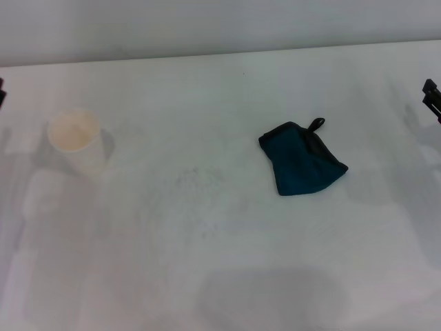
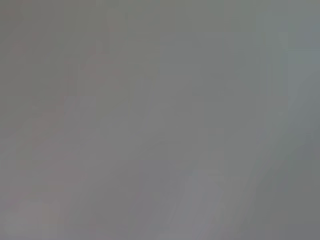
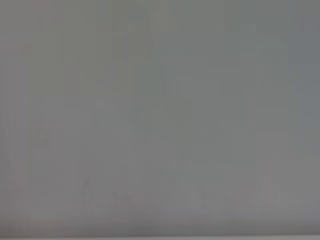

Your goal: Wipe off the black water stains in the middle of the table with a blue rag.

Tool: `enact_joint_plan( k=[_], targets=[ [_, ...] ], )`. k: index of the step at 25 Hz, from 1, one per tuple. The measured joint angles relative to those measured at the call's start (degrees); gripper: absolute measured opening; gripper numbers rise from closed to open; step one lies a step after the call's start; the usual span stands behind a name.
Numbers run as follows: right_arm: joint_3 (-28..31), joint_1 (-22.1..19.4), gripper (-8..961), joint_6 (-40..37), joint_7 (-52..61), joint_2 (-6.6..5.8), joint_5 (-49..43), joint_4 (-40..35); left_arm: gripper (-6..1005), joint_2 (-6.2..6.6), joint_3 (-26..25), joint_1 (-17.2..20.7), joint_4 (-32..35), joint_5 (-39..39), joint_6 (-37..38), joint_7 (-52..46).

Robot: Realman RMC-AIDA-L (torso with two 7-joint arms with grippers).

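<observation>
Blue rag (image 1: 302,160) lying crumpled and loose on tabletop (image 1: 207,262), right of paper cup (image 1: 74,138), unheld; right hand (image 1: 432,98) at far edge, grip unreadable; stains not discernible.

A bare test bench: plain white table (image 1: 207,276) against a blank wall, holding only a paper cup (image 1: 74,138) and a blue rag.

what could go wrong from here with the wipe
1. No clear black stain shows; only faint specks mark the table centre, so the wipe may miss.
2. The blue rag lies bunched, so a grasp may catch only a fold.
3. The paper cup stands near the left gripper; the right gripper is nearer the rag.
</observation>
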Motion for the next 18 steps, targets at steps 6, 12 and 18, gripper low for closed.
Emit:
enact_joint_plan(
  k=[6, 12, 18],
  targets=[
    [-0.09, -0.28, 775, 1.47, -0.01, 0.03, -0.25, -0.24, 887, -0.07, -0.11, 1.47, 2.15, 0.11, 0.04, 0.01],
    [-0.44, -0.43, 774, 3.98, -0.01, -0.09, -0.51, -0.11, 887, -0.03, -0.1, 2.21, 1.73, 0.03, -0.28, 0.62],
    [-0.52, -0.36, 774, 4.02, -0.01, -0.07, -0.52, 0.48, 887, 0.04, -0.32, 2.21, 1.71, 0.1, -0.1, 0.57]
  ],
)
